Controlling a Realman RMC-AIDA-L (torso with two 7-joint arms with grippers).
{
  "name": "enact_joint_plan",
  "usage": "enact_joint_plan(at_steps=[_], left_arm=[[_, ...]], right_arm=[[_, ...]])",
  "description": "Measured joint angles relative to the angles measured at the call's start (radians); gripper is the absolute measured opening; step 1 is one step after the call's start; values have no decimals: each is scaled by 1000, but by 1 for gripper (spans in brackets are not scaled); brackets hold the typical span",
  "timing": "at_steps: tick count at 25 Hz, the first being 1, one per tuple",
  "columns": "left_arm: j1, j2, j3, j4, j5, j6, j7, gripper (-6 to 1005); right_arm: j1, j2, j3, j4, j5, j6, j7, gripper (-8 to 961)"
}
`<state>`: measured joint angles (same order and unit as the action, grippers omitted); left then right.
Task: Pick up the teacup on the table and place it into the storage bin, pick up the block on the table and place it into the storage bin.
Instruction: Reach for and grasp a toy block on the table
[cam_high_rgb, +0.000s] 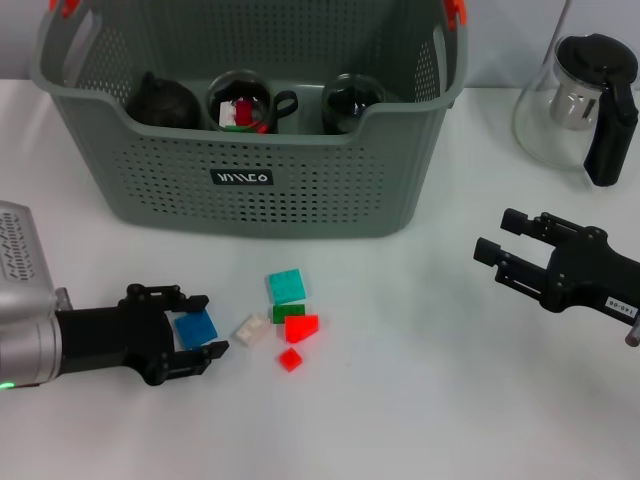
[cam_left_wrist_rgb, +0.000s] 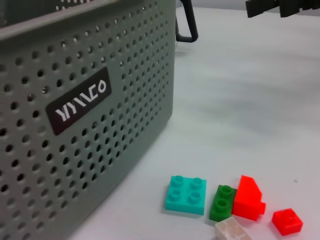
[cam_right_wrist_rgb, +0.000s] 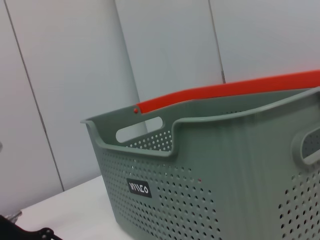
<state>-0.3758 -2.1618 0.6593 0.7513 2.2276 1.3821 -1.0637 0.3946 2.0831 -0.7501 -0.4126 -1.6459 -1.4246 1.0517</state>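
While the head view shows the left gripper (cam_high_rgb: 196, 335) low on the table with its spread fingers either side of the blue block (cam_high_rgb: 196, 328), which lies flat, the right gripper (cam_high_rgb: 505, 252) hovers open, well right. Left wrist view: teal block (cam_left_wrist_rgb: 186, 194), green block (cam_left_wrist_rgb: 221, 202) and red block (cam_left_wrist_rgb: 248, 198) lie just before the storage bin (cam_left_wrist_rgb: 80, 130). Right wrist view: the bin only.
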Motion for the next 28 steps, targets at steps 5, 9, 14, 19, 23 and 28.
enact_joint_plan(at_steps=[5, 9, 14, 19, 23, 28], left_arm=[[4, 0, -3, 6, -3, -28, 7, 624], [5, -2, 3, 0, 0, -68, 25, 623], [4, -4, 8, -2, 1, -77, 26, 614], [6, -4, 8, -4, 2, -77, 26, 569], [5, -4, 10, 0, 2, -78, 28, 534], [1, -4, 10, 3, 3, -79, 25, 489]], right_arm=[[-1, 0, 0, 0, 0, -1, 1, 646], [-1, 0, 0, -2, 1, -2, 1, 645], [1, 0, 0, -4, 2, -2, 5, 644], [1, -3, 0, -4, 4, -2, 5, 645], [1, -4, 0, -3, 5, -2, 5, 646], [1, -5, 0, -2, 5, -2, 5, 645]])
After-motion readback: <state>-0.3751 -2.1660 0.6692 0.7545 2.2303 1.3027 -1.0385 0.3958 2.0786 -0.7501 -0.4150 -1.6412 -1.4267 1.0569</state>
